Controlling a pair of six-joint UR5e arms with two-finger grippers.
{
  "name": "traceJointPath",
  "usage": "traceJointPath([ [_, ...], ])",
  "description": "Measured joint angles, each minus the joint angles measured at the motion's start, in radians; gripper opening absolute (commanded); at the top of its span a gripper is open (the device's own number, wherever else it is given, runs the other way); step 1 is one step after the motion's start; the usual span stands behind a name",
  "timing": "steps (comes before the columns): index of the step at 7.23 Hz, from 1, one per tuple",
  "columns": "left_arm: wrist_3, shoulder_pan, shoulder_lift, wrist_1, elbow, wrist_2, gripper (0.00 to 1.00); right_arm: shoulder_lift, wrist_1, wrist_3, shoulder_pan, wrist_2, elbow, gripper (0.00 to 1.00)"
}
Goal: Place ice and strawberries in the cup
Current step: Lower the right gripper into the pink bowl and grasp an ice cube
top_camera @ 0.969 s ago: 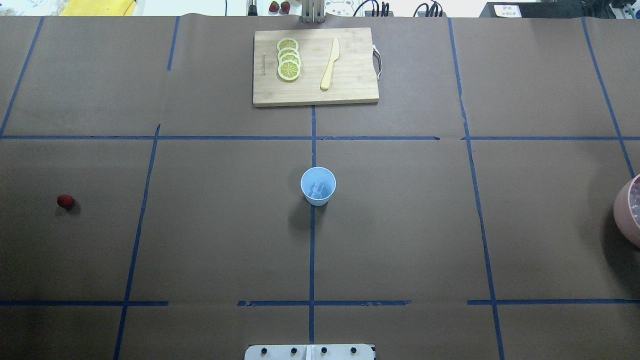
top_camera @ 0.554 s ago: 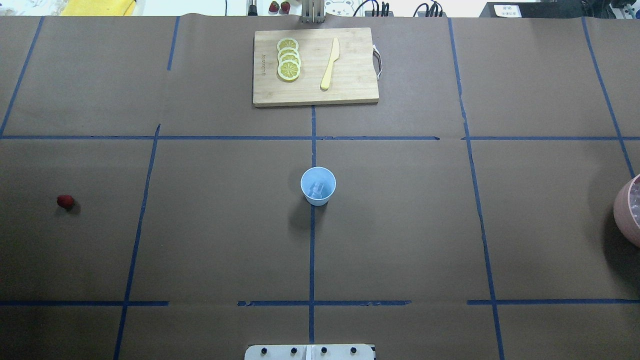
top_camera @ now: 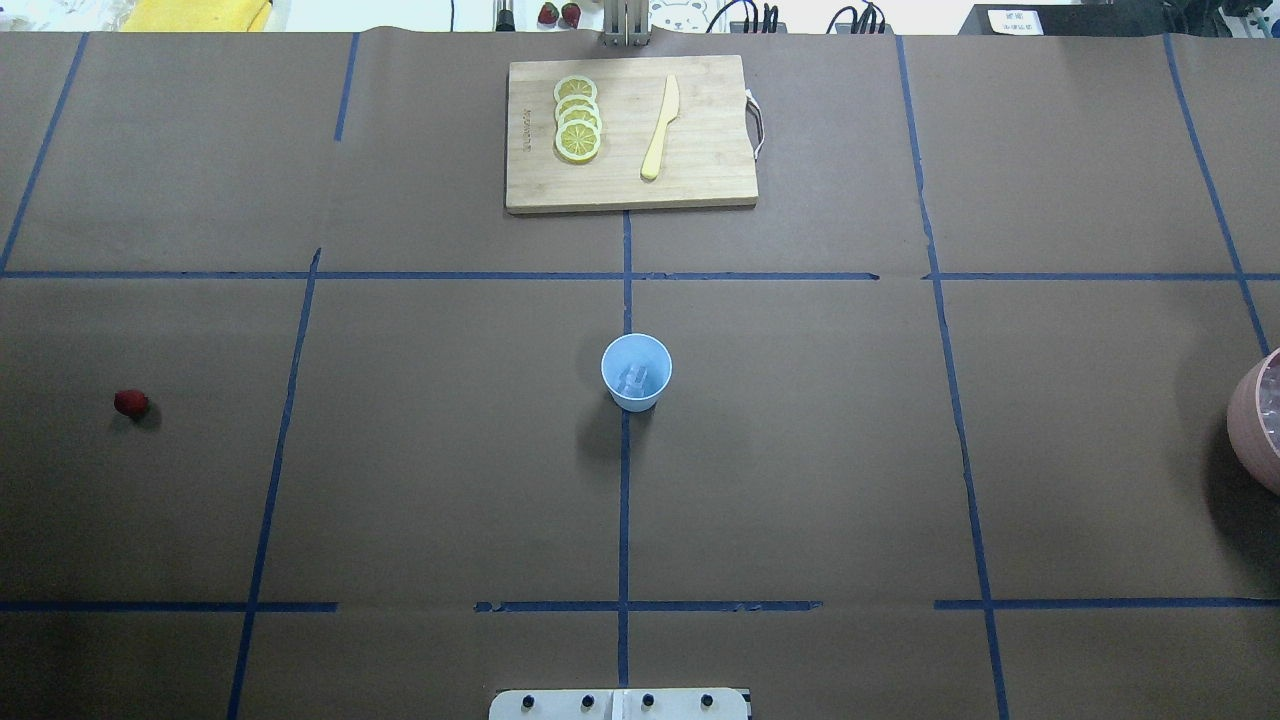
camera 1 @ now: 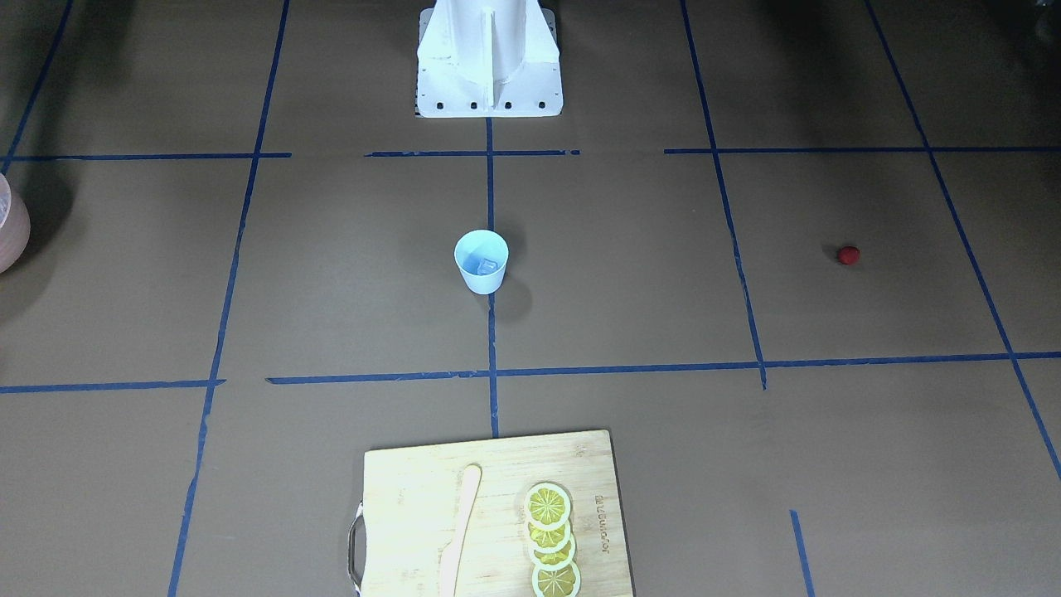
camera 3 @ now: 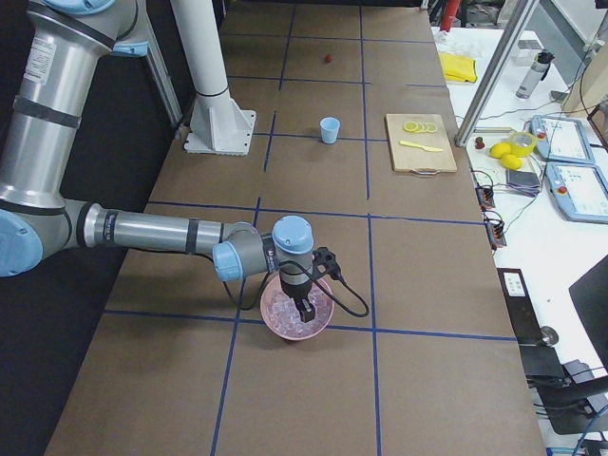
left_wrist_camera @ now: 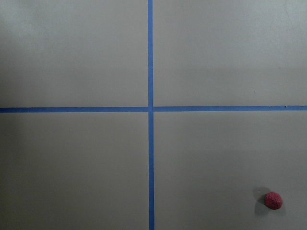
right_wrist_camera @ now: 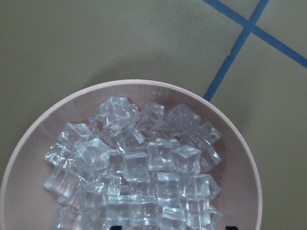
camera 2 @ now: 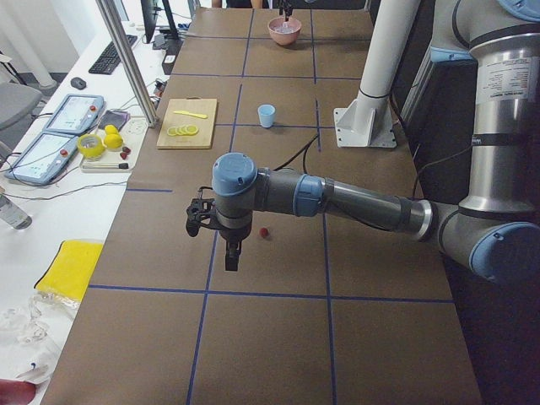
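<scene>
No change this past second — cup (top_camera: 636, 372) mid-frame holds ice (top_camera: 633, 378), strawberry (top_camera: 130, 403) sits far left, unpicked; left gripper (camera 2: 232, 255) — apart or together, cannot tell; right gripper (camera 3: 306, 309) — open

Table (top_camera: 800, 480) (cup (top_camera: 636, 372), strawberry (top_camera: 130, 403), bowl (top_camera: 1255, 420), board (top_camera: 700, 150))

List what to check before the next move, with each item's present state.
1. Pale blue tapered cup stands upright: ok.
2. Clear ice cube inside the cup: ok.
3. Small red strawberry in the cup: not ok, it lies on the brown table cover.
4. Left gripper centred over the strawberry: not ok, the berry is at its wrist view's lower right corner.
5. Right gripper, over the pink round bowl of ice, holding a cube: not ok, it is still open.
</scene>
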Motion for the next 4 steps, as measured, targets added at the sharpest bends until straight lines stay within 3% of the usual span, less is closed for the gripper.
traceJointPath([
  [4, 0.000, 0.000, 0.003, 0.000, -0.001, -0.016, 1.00, 0.001, 0.000, -0.006, -0.024, -0.004, -0.025, 0.64],
])
